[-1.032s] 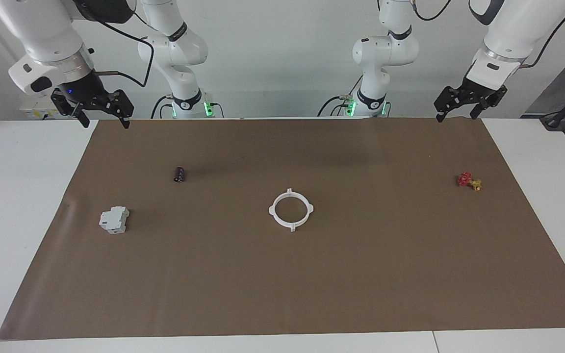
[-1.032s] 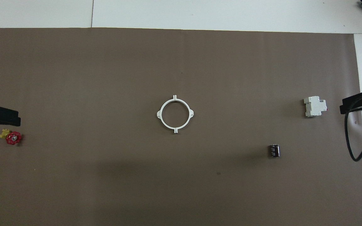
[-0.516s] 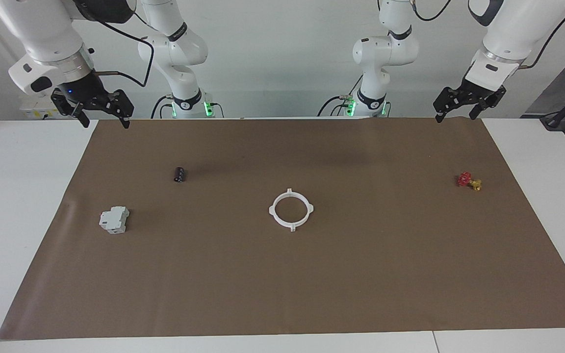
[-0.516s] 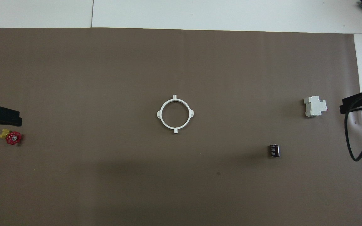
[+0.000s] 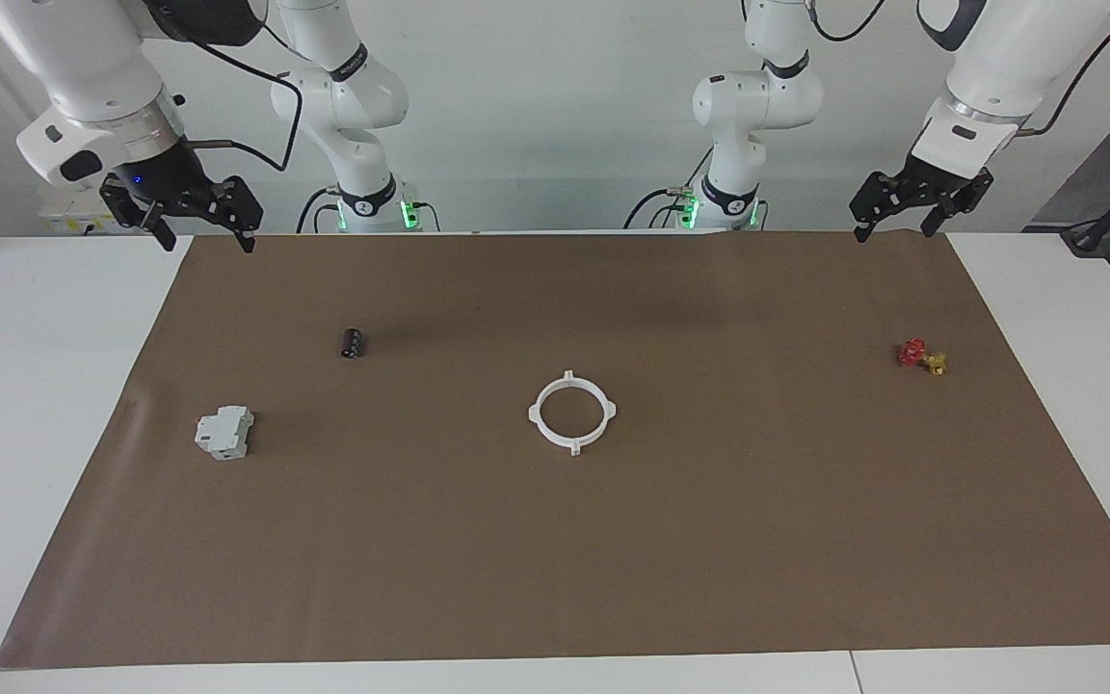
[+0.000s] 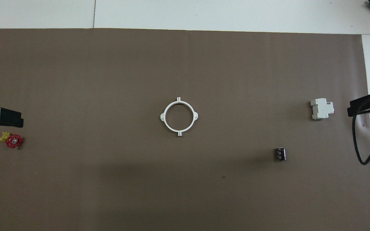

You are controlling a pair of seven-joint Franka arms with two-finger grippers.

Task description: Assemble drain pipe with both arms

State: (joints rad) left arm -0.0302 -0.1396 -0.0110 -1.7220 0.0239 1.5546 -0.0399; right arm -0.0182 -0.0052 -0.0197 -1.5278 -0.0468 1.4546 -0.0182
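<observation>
Operator, your joined flat white plastic ring [image 5: 572, 413] lies mid-counter; left end effector [image 5: 892, 231] and right end effector [image 5: 207, 241] hang wide, empty.

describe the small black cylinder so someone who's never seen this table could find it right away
Start at the brown mat and go toward the right arm's end. There, nearer the robots than the grey-white boxy block, lies the black cylinder. It is the only dark, stubby thing; the block is pale and angular.

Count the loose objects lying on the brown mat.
4. A white ring at the middle; a grey-white block and a black cylinder toward the right arm's end; a red-and-yellow valve toward the left arm's end. Nothing looks hidden.
</observation>
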